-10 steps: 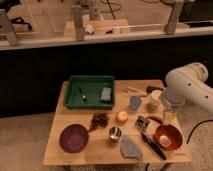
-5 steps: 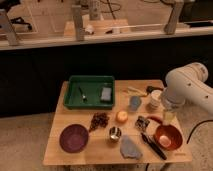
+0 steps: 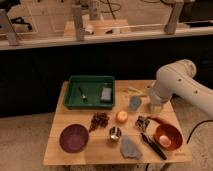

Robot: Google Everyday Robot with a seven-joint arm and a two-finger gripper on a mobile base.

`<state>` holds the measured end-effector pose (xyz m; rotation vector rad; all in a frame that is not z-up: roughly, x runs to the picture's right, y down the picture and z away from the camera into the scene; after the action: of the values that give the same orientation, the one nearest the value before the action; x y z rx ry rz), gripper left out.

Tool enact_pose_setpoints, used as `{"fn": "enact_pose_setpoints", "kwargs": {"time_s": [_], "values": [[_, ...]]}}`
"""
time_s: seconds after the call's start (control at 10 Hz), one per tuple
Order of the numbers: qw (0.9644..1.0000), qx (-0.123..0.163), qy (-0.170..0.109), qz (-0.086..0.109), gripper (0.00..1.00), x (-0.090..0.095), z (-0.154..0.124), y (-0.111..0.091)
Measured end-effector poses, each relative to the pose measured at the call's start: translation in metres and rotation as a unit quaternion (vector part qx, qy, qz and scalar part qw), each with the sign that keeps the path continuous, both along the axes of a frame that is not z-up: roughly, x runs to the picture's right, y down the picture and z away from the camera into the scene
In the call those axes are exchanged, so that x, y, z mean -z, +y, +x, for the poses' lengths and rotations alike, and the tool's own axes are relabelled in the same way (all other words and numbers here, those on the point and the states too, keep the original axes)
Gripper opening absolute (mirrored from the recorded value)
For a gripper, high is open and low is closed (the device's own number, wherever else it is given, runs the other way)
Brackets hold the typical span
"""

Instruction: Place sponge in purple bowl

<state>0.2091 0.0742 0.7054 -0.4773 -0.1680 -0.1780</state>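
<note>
Bulky white arm [image 3: 182,82], black cable [image 3: 196,134], claw [image 3: 156,106] above table [image 3: 85,155].

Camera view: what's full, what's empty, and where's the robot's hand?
Round purple bowl: empty.
Grey-blue sponge: lying in the green plastic tray.
Round orange bowl: holds a small pale object.
Gripper: over the wooden table, right side, far from the sponge.

Grey-blue sponge [image 3: 106,94] flat in green tray [image 3: 90,78]; purple bowl [image 3: 74,138] upright, table front-left; hand [image 3: 156,106] at right.
</note>
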Motion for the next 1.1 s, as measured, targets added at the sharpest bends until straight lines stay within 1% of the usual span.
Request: {"fn": "enact_pose_setpoints", "kwargs": {"time_s": [0.1,0.2,0.3,0.4,0.5,0.6,0.7,0.8,0.9,1.0,1.1], "values": [[0.9989,0.025,-0.039,0.013,0.8,-0.007,-0.032,-0.012],[0.9971,0.04,-0.061,0.019,0.8,-0.013,-0.052,-0.019],[0.9945,0.059,-0.083,0.024,0.8,-0.022,-0.075,-0.028],[0.9908,0.081,-0.104,0.03,0.8,-0.034,-0.101,-0.039],[0.9862,0.102,-0.126,0.035,0.8,-0.047,-0.124,-0.051],[0.9782,0.128,-0.16,0.035,0.8,-0.063,-0.15,-0.064],[0.972,0.148,-0.181,0.023,0.8,-0.078,-0.166,-0.072],[0.9649,0.17,-0.2,0.005,0.8,-0.091,-0.182,-0.077],[0.956,0.193,-0.22,-0.01,0.8,-0.104,-0.201,-0.082],[0.9519,0.205,-0.227,-0.023,0.8,-0.11,-0.204,-0.081],[0.9487,0.212,-0.233,-0.028,0.8,-0.115,-0.209,-0.083]]}}
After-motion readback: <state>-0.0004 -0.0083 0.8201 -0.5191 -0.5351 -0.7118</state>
